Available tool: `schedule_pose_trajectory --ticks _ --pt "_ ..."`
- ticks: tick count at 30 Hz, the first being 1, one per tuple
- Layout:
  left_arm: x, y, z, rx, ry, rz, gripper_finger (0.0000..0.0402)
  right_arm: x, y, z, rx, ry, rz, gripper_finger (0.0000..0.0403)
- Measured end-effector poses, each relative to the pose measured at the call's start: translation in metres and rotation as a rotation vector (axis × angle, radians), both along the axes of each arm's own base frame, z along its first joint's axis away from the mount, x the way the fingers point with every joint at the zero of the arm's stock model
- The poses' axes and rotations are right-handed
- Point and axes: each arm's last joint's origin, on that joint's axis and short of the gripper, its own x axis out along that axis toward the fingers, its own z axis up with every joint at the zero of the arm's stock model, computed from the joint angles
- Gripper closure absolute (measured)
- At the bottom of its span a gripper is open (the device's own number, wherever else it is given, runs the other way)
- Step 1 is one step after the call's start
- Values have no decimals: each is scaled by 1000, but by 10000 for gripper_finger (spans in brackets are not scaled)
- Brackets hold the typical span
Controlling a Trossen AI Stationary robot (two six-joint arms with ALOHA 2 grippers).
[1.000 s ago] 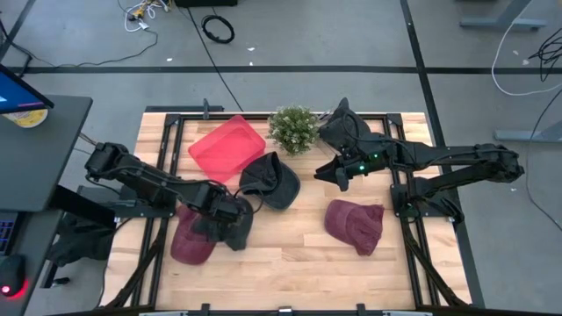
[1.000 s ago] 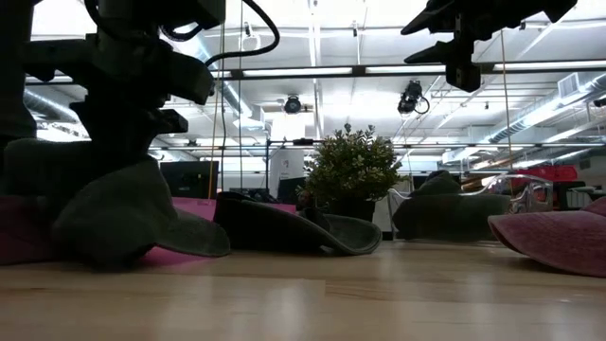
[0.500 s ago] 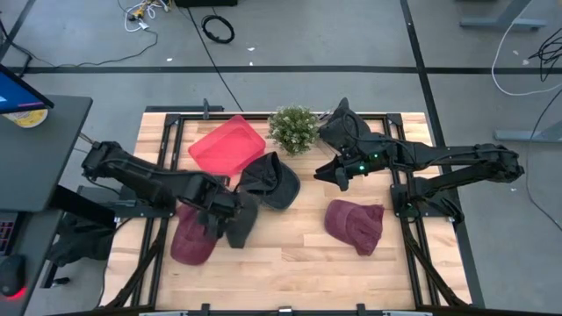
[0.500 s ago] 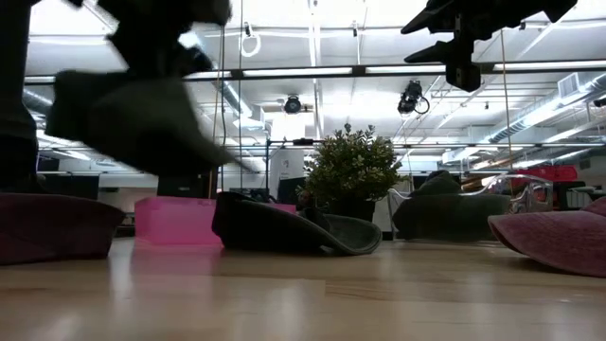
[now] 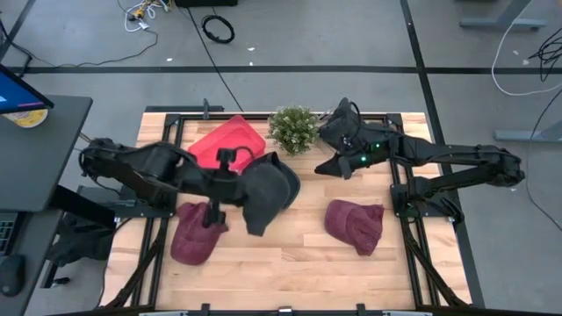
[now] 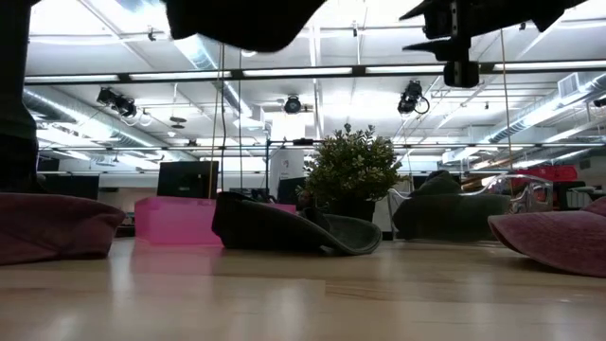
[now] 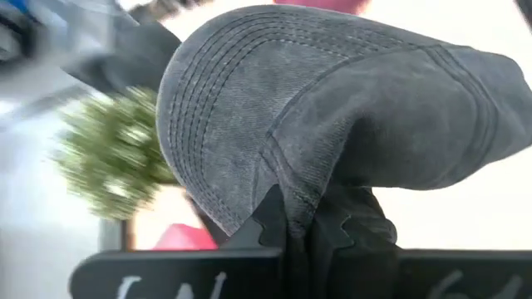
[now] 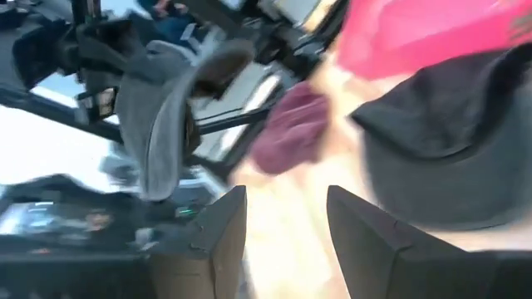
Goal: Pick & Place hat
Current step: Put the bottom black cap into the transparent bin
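Claw (image 7: 291, 237) of left arm grips grey hat (image 7: 332, 108) aloft; right claw (image 8: 287, 228) hangs apart near plant (image 5: 293, 128).

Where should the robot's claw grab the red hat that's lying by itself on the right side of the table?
Probably the soft edge of the maroon hat, coming straight down from above. It lies low and flat on the wooden table with nothing touching it, so a top-down pinch of fabric looks easiest. The open right claw hovers nearest.
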Motion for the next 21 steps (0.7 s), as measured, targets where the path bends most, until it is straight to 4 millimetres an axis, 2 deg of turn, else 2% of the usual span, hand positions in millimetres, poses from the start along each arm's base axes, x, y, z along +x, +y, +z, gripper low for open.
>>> schedule_pose_trajectory --ticks 3,7,15,21 --pt "-2 3 14 73 -58 2 388 0 -2 2 73 -16 18 232" --pt "-2 3 22 142 -95 -33 388 2 -4 10 138 -87 47 212" --pt "11 0 22 231 -123 -111 388 6 -5 20 204 -180 56 140" --pt "25 -4 17 304 -111 -180 388 24 -8 19 256 -253 71 108"
